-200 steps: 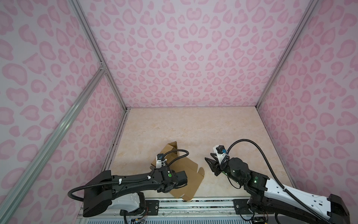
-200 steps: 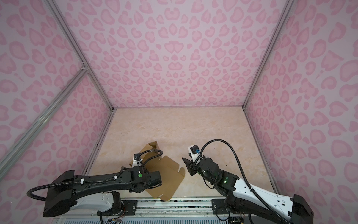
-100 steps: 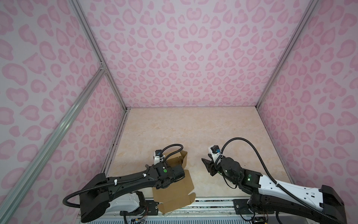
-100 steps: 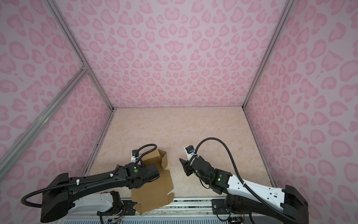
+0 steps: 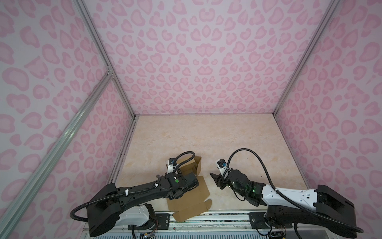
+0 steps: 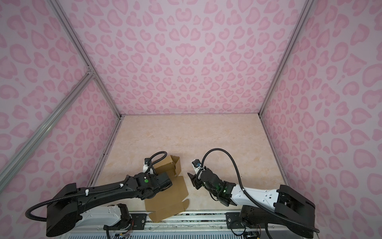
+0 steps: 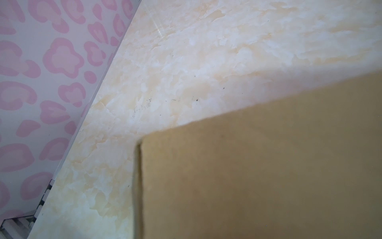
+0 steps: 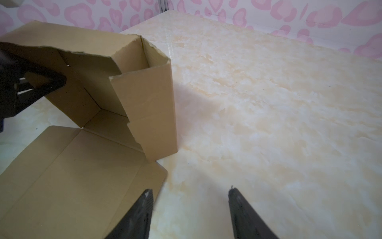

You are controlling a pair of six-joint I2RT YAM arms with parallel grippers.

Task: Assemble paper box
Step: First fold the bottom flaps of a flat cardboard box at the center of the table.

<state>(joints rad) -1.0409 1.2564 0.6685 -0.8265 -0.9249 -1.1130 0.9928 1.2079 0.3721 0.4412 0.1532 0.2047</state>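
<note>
Mid-fold: paper box (image 5: pixel 192 198) low centre in both top views, far walls up, near panel flat on surface (image 5: pixel 206 144); left claw (image 8: pixel 47 84) at a raised wall, nearly shut, grip unreadable; right claw (image 8: pixel 190 191) spread, empty, next move unreadable.

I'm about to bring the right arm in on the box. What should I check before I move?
1. Right claw open and empty: ok.
2. Left claw gripping the paper box: cannot tell; it sits at a raised wall, nearly shut, but whether it has hold of the box is unclear.
3. All walls raised: not ok; the near panel lies flat.
4. Box fully on the table: not ok; its near end hangs past the table's front.
5. Path from right claw to box free: ok; only bare table lies between.
</note>
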